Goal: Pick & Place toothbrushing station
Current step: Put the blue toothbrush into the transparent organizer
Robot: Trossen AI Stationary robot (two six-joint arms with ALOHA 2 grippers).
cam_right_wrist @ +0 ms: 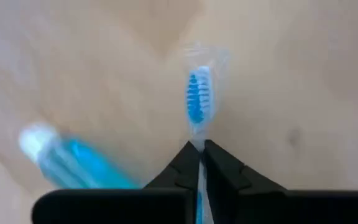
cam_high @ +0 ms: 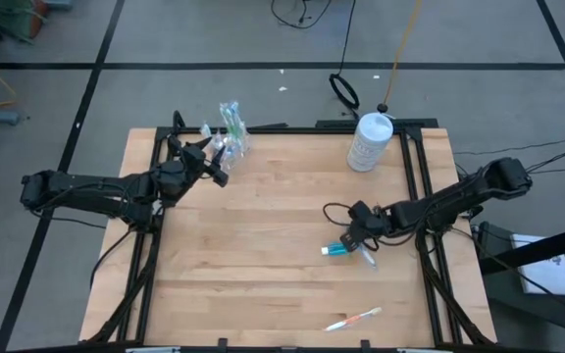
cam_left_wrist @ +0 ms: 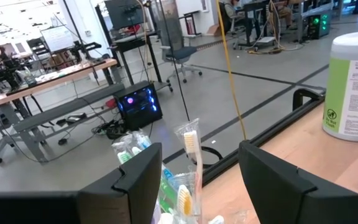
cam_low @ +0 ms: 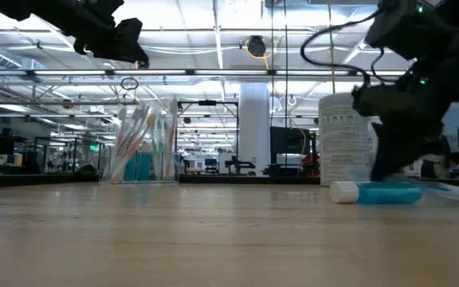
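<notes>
Jaws of the right gripper (cam_right_wrist: 199,163) are clenching on the neck of a blue-bristled toothbrush (cam_right_wrist: 196,102), which is lying flat on the table (cam_high: 263,245) just beside a teal toothpaste tube (cam_high: 335,249). From above, this gripper (cam_high: 364,238) is sitting low over the right half of the table, about midway between the near and far edges. The brush head is pointing away from the jaws and appears to be sealed in clear wrapping.

The left gripper (cam_high: 216,157) is hovering at the far left corner with its jaws partly open and holding nothing, directly beside the clear plastic cup (cam_high: 230,137). That cup is standing upright and is already crowded with toothbrushes, pale, blue, green and orange, heads up.

Judging by this, the pick-up step is under way: the grasp is just being made and the brush is not yet being lifted. The next move probably calls for raising it cleanly off the wood without dragging the tube along, then carrying it well across the table to the cup and tipping it handle-down to slot in among the others.

An orange-and-white toothbrush (cam_high: 354,319) is lying alone near the front edge, waiting. A large white bottle (cam_high: 369,142) is standing at the far right, well apart from the work.
</notes>
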